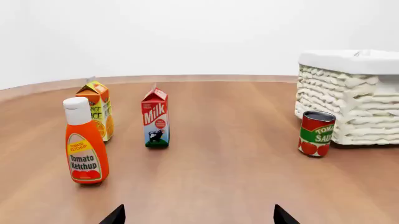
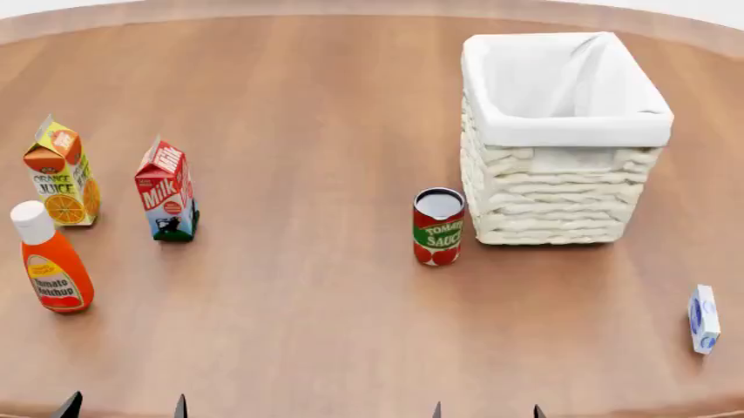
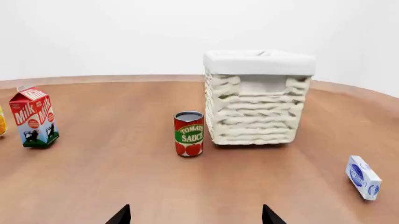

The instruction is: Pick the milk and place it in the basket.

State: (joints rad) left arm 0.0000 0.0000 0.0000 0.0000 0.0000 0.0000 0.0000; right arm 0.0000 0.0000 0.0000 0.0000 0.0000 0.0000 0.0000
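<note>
Milk (image 2: 164, 192): upright on your table (image 2: 314, 331), left side, just beside the orange juice carton (image 2: 62, 174); ketchup bottle (image 2: 51, 259) nearer you. Basket (image 2: 563, 139): well apart at right, tomato sauce can (image 2: 438, 226) just beside it. Your left gripper (image 2: 124, 407) and right gripper (image 2: 486, 411): fingers spread, holding nothing.

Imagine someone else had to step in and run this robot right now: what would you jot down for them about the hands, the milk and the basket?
Left gripper: open, holding nothing, low at the near table edge.
Right gripper: open, holding nothing, also at the near edge.
Milk: upright on the table, on the left, beside the orange juice carton and behind the ketchup bottle.
Basket: on the right, nothing visible inside; the tomato sauce can stands just in front of its left corner.
Done: nothing yet; the milk is untouched.
Left: grasp the milk, probably with the left arm, carry it over and put it in the basket.
</note>
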